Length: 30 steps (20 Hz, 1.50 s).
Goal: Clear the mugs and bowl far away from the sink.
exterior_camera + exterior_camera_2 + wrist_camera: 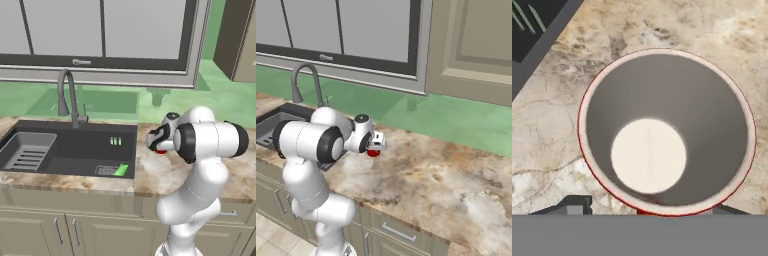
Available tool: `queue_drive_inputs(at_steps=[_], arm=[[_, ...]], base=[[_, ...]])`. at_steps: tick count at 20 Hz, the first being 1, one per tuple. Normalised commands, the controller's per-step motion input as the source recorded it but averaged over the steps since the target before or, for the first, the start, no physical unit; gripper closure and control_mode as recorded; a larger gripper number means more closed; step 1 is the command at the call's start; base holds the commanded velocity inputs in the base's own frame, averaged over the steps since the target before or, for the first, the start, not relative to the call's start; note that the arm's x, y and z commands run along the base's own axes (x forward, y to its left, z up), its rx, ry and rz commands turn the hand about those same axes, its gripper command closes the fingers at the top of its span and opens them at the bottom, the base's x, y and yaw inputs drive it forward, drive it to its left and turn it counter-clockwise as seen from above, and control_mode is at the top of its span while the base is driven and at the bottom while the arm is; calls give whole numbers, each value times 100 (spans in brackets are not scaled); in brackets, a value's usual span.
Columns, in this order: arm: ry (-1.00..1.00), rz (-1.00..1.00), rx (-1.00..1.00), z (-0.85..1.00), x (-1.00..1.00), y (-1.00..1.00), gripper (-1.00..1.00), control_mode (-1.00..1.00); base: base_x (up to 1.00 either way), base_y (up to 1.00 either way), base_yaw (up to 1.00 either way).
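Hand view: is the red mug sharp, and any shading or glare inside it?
Hand view: red mug sharp, walls shaded grey, pale floor bright, no glare. Left base view: mug mostly hidden behind the wrist. Right base view: mug small, under the gripper.

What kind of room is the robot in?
It looks like a kitchen: a dark grey sink with a tall arched grey faucet set in a brown marbled stone counter, with beige cabinets underneath.

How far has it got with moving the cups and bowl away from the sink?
Nothing looks finished yet. The gripper is down over the red mug on the counter just beside the sink; I can't tell if it grips it yet. The green mug still lies in the sink. The bowl isn't visible.
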Motion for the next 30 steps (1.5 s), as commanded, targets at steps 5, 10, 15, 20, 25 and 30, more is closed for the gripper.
queue_drive_inputs(at_steps=[5, 10, 15, 20, 25, 30], arm=[[-2, 0, 0, -13, 16, -5, 100, -100], [-1, 0, 1, -20, 6, -3, 100, -100], [-1, 0, 1, -27, 0, 0, 100, -100], [-5, 0, 5, 15, -19, 0, 100, -100], [-3, -2, 1, 90, -8, 1, 100, -100], [0, -4, -2, 100, -17, 5, 100, -100]], base=[[0, 0, 0], [0, 0, 0], [0, 0, 0], [0, 0, 0], [0, 0, 0], [0, 0, 0]])
